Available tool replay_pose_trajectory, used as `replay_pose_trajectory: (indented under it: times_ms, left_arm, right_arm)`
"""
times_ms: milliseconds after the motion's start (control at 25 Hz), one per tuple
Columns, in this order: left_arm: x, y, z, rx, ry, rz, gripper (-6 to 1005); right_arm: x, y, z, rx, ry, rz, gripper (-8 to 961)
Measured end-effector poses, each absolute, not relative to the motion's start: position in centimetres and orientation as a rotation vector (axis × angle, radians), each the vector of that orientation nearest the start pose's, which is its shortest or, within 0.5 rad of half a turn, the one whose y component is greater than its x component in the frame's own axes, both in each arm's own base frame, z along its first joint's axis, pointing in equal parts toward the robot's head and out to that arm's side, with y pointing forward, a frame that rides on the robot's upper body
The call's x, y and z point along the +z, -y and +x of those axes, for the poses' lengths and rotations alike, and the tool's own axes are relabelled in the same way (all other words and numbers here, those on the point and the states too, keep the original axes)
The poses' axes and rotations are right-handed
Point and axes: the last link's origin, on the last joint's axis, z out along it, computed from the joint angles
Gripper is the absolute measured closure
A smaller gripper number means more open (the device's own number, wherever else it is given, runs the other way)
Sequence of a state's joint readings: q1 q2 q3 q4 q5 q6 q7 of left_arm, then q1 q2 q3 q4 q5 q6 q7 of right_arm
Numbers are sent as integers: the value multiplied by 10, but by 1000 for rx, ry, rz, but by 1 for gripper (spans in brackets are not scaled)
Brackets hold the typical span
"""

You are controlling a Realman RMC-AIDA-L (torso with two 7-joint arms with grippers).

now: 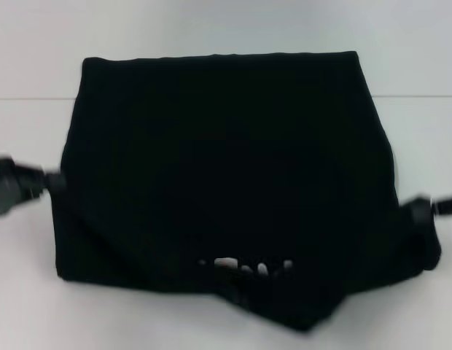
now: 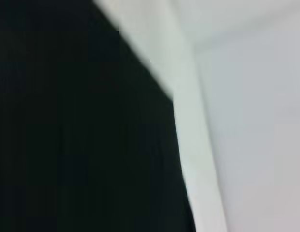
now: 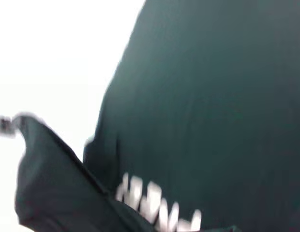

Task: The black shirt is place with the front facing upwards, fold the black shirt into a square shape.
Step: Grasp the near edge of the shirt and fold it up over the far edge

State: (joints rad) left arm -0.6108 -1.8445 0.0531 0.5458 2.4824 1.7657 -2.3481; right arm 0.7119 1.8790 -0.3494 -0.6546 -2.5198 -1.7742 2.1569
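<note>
The black shirt (image 1: pixel 226 175) lies spread across the middle of the white table (image 1: pixel 211 29), already folded into a rough block with a straight far edge. Its near edge is uneven: a flap of cloth hangs down to a point at about 5 o'clock from the shirt's middle, and a strip of pale lettering (image 1: pixel 244 266) shows just above that flap, near 6 o'clock.

The left gripper (image 1: pixel 14 186) sits at 9 o'clock from the shirt's middle, right at the cloth's left edge, raised above the table. The right gripper (image 1: pixel 424 211) sits at about 4 o'clock, against the shirt's right edge near its near corner. Both are blurred, but each is nearly closed and seems to be pinching the shirt's border.

The left wrist view shows only black cloth (image 2: pixel 82 135) beside bare table (image 2: pixel 256 121). The right wrist view shows the cloth (image 3: pixel 208 96) with the lettering (image 3: pixel 155 203) and a raised fold (image 3: pixel 53 179) beside it.
</note>
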Motion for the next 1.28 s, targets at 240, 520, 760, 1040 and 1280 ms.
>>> replay_pose_trajectory:
  times_ms: [240, 520, 760, 1040, 1280]
  left_arm:
    - [105, -349, -334, -1063, 1947, -1819, 972]
    - [80, -368, -337, -1077, 1848, -1725, 973]
    - [67, -382, -334, -1031, 1799, -1702, 973]
    - [72, -398, -326, -1031, 1747, -1694, 973]
    - [62, -406, -325, -986, 1710, -1675, 973]
  right_arm:
    - [83, -375, 298, 717, -1653, -2219, 902]
    - [53, -396, 306, 759, -1585, -2042, 903]
    - [46, -410, 301, 750, -1510, -1994, 902]
    - [58, -420, 298, 804, -1439, -1946, 900]
    - [36, -427, 295, 731, -1389, -1926, 899]
